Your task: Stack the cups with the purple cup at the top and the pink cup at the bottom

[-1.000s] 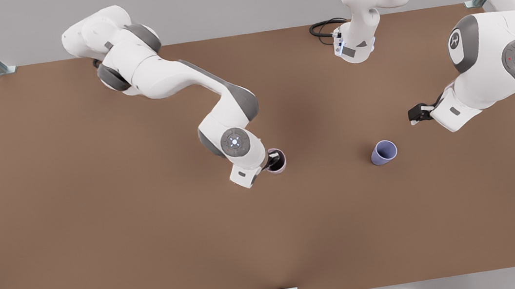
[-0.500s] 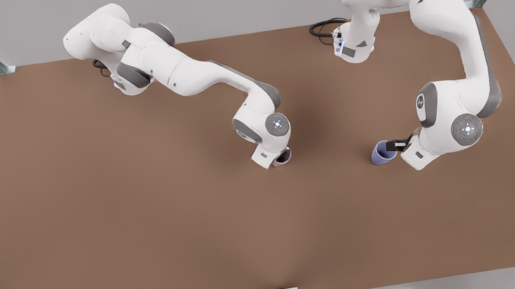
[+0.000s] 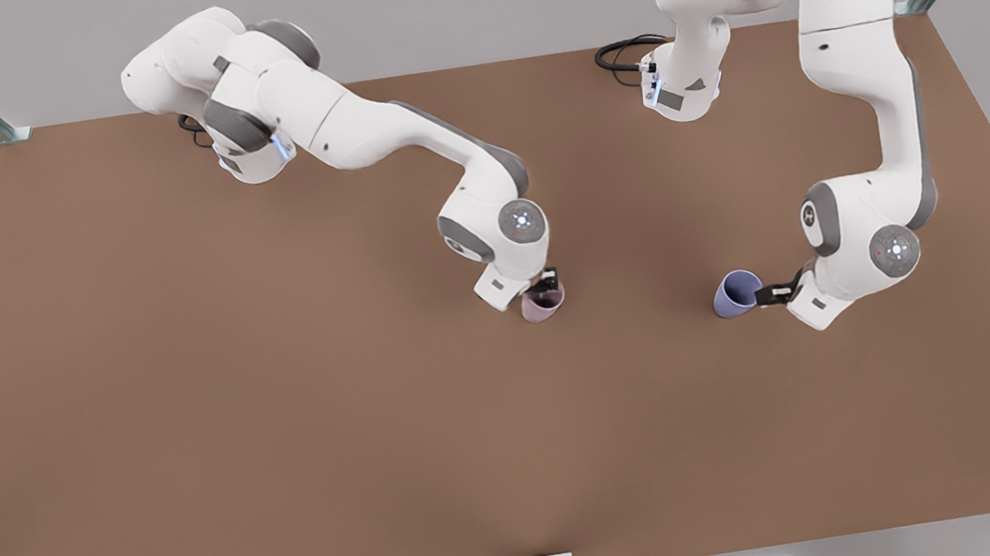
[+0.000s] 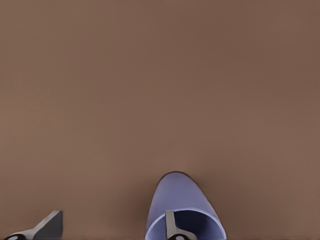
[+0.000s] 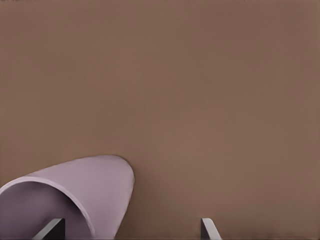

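The left gripper (image 3: 769,292) has its fingers (image 4: 172,227) spread, one inside the purple cup's (image 3: 736,293) mouth and the other well off to the side; both are cut off at the edge of the left wrist view, so their tips and any contact with the wall are hard to judge. The right gripper (image 3: 548,283) is also open: one finger (image 5: 50,229) sits inside the pink cup (image 3: 543,303) and the other outside it, across the wall, seemingly not yet closed on it. In the front view the wrist hides most of those fingers. The pink cup stands near the middle of the bench (image 3: 285,417), the purple one well apart toward the front view's right, both upright with mouths up.
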{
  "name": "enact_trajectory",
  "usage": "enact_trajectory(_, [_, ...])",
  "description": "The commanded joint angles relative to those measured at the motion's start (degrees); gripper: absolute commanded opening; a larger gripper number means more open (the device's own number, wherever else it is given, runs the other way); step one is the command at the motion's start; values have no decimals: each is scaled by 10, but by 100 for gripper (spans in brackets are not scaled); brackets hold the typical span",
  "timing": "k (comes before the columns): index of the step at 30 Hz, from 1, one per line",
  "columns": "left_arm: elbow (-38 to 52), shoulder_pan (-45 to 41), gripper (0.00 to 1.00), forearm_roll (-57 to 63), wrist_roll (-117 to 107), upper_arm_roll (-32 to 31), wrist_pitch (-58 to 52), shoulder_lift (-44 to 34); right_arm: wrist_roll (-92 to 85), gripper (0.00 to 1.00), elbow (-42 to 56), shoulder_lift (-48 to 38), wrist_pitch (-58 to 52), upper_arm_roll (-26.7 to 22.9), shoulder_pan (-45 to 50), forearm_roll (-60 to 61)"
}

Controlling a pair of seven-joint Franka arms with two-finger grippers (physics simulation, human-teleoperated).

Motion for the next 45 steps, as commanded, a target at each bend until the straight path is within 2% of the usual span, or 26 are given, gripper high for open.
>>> enact_trajectory(1, [-3, 0, 100, -2, 26, 0, 21, 6, 39, 100, -3, -4, 6, 0, -2, 3])
enact_trajectory(9, [-9, 0, 100, -1, 26, 0, 14, 5, 31, 100, -6, -15, 5, 1, -12, 3])
enact_trajectory(10, [-7, 0, 100, -1, 26, 1, 16, 4, 31, 100, -6, -16, 5, 31, -41, 3])
enact_trajectory(12, [11, 0, 100, -3, 17, 1, 16, 4, 32, 100, -16, -14, 7, 133, -139, 3])
enact_trajectory(13, [33, 0, 100, -4, 12, 1, 11, 3, 28, 100, -26, -19, 6, 165, -179, 3])
enact_trajectory(14, [49, 0, 100, -7, 8, 1, 3, -1, -11, 100, -76, -61, 6, 197, -252, 2])
enact_trajectory(15, [49, 0, 100, -21, 6, 1, -2, -7, -83, 100, -153, -132, 6, 202, -327, 2])
enact_trajectory(19, [33, -1, 100, -15, 21, 1, -112, -25, -341, 100, -287, -262, -5, 202, -505, 3])
enact_trajectory(20, [13, -3, 100, -14, 21, 1, -128, -46, -411, 100, -279, -277, -23, 202, -562, 3])
enact_trajectory(22, [-13, -3, 100, -14, 19, 1, -117, -47, -467, 100, -215, -296, -72, 238, -664, 44])
enact_trajectory(24, [-35, -3, 100, -14, 18, 0, -91, -43, -471, 100, -73, -292, -264, 228, -668, 44])
enact_trajectory(25, [-48, -5, 100, -14, 18, 0, -78, -43, -473, 100, -20, -293, -303, 210, -666, 43])
enact_trajectory(26, [-49, -6, 100, -14, 18, -1, -71, -40, -470, 100, -5, -297, -381, 206, -670, 49])
enact_trajectory(27, [-50, -6, 100, -14, 18, 0, -61, -34, -472, 100, -18, -309, -349, 209, -693, 42])
enact_trajectory(28, [-49, -6, 100, -14, 18, 0, -44, -27, -477, 100, -83, -330, -296, 211, -732, 42])
enact_trajectory(30, [-50, -6, 100, -15, 18, 0, -31, -24, -489, 100, -203, -371, -189, 211, -736, 44])
enact_trajectory(31, [-50, -6, 100, -16, 18, 0, -30, -23, -488, 100, -230, -383, -162, 212, -735, 46])
enact_trajectory(35, [-58, -6, 100, -19, 18, -1, -9, -16, -494, 100, -189, -358, -184, 211, -730, 46])
enact_trajectory(41, [-81, -6, 100, -21, 18, -3, 34, -4, -495, 100, -186, -356, -181, 209, -728, 47])
enact_trajectory(42, [-84, -6, 94, -22, 16, -6, 41, -3, -495, 100, -186, -355, -181, 209, -728, 47])
enact_trajectory(43, [-84, -6, 68, -22, 10, -11, 41, -3, -495, 100, -186, -356, -181, 209, -728, 47])
enact_trajectory(44, [-83, -6, 48, -22, 9, -12, 37, -4, -495, 100, -186, -356, -181, 209, -727, 47])
enact_trajectory(45, [-83, -6, 41, -22, 9, -14, 34, -5, -495, 100, -186, -356, -180, 209, -727, 47])
